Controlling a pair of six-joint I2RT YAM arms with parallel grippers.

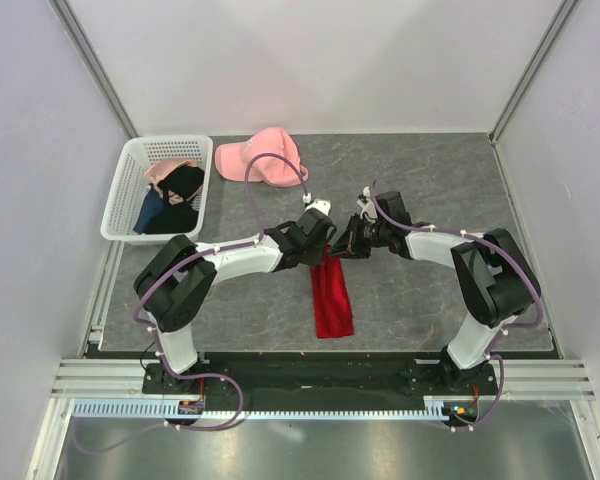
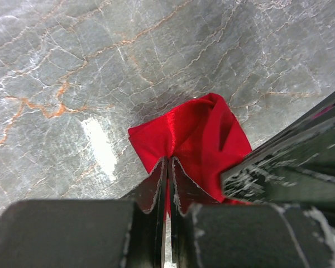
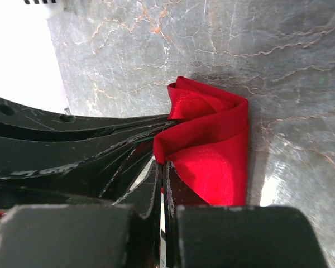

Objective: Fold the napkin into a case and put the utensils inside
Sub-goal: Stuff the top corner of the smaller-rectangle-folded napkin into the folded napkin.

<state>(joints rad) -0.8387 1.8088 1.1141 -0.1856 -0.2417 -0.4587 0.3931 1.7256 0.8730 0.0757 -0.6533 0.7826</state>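
The napkin lay as a narrow red strip near the middle of the desk, running lengthwise from the spot where the two arms met back toward the near edge. Its near end rested flat on the grey marbled surface. At its far end the cloth was bunched into soft, glossy folds, as we saw in both wrist views.

The left end effector was clamped on that far end. In its own wrist view the two fingers stood pressed together with a thin sliver of red cloth caught between them. The right end effector gripped the same end from the other side, its jaws likewise closed with red showing in the slit. The two end effectors sat just beside each other, so that each one's dark fingers crowded the edge of the other's wrist view.

Farther out, a pink cap lay on the far part of the desk, well apart from the napkin. To the left of the cap stood a white basket holding black and blue garments and a peach-coloured piece.
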